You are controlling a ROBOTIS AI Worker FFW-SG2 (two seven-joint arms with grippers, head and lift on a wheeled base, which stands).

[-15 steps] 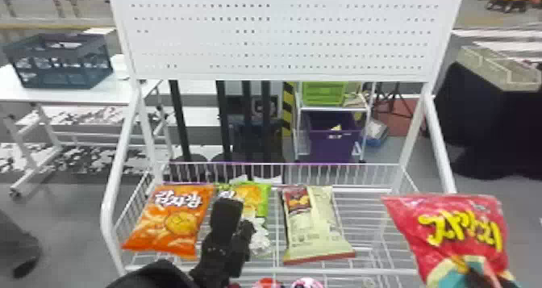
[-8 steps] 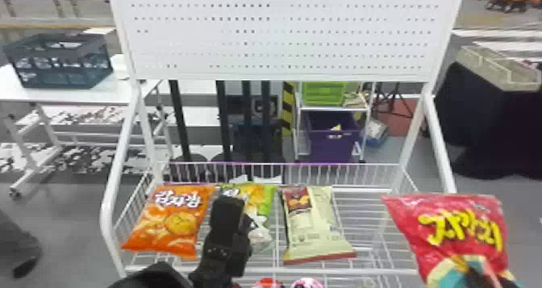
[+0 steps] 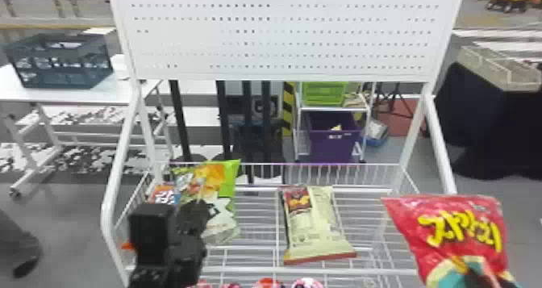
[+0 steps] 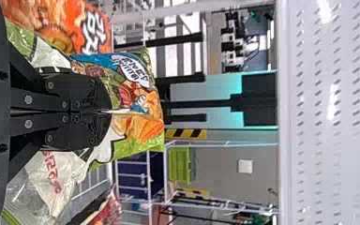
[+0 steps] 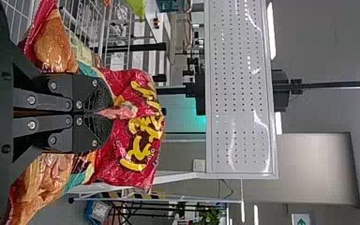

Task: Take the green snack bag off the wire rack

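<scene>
Was a white wire rack (image 3: 363,272), and bore an orange snack bag (image 4: 70,18) by its left edge, a cream bag (image 3: 316,226) around mid-rack.

From my station I find the scene brightly lit, with the board (image 3: 282,37) washed nearly white in the head view, glare streaking it in both wrist views, and sheen on the green bag (image 4: 122,149) and red bag (image 5: 117,164).
</scene>
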